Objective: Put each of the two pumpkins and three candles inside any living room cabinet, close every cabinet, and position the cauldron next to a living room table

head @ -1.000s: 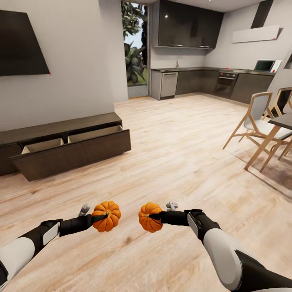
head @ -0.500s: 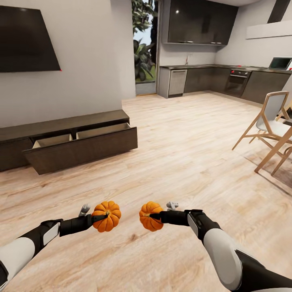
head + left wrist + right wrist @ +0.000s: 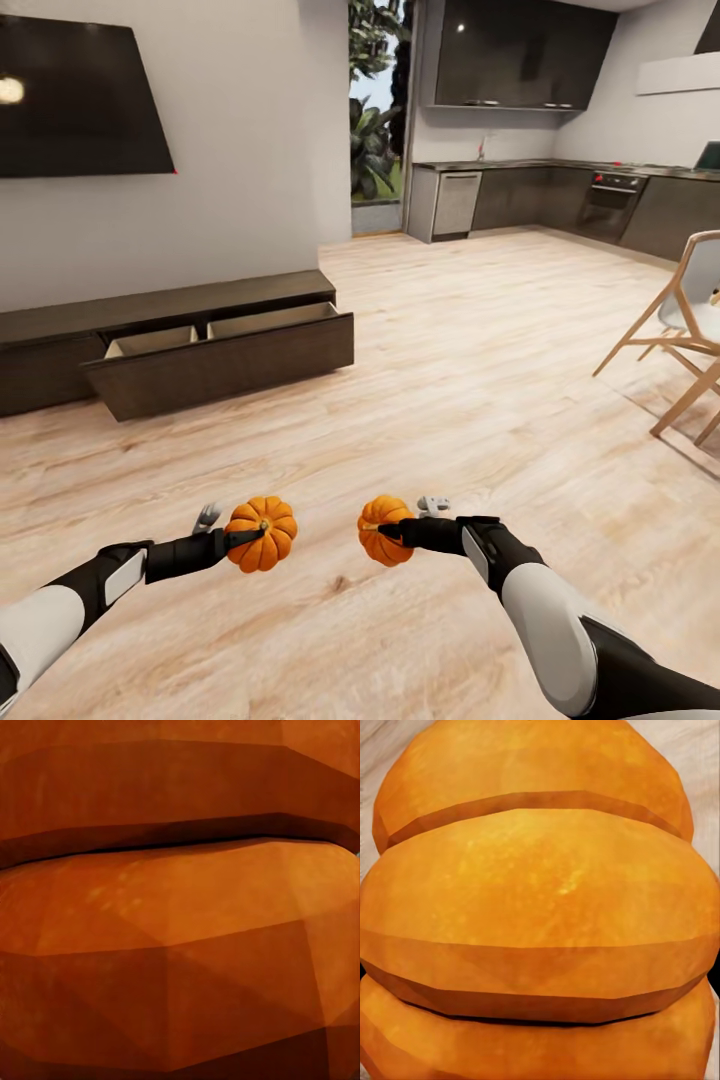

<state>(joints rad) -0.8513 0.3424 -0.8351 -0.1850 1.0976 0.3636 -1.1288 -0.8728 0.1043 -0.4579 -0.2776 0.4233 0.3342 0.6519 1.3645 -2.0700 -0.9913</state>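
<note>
I hold two ribbed orange pumpkins above the wooden floor. My left gripper (image 3: 248, 537) is shut on the left pumpkin (image 3: 265, 532), whose orange ribs (image 3: 180, 915) press close against the left wrist camera. My right gripper (image 3: 385, 531) is shut on the right pumpkin (image 3: 380, 537), seen very close in the right wrist view as orange ribs (image 3: 540, 907). The long dark brown cabinet (image 3: 60, 350) stands against the wall ahead to the left. Its wide drawer (image 3: 225, 360) is pulled out, showing a pale beige inside. The candles and the cauldron are out of view.
A dark TV panel (image 3: 80, 100) hangs above the cabinet. Wooden chairs (image 3: 690, 330) stand at the right edge. Grey kitchen units (image 3: 540, 200) line the far wall beside a glass door (image 3: 378, 130). Open wooden floor (image 3: 470, 380) lies between me and the cabinet.
The whole view has swung left, so the cabinet and kitchen shift right in the picture. The right pumpkin sits slightly further right. Both grippers keep their hold.
</note>
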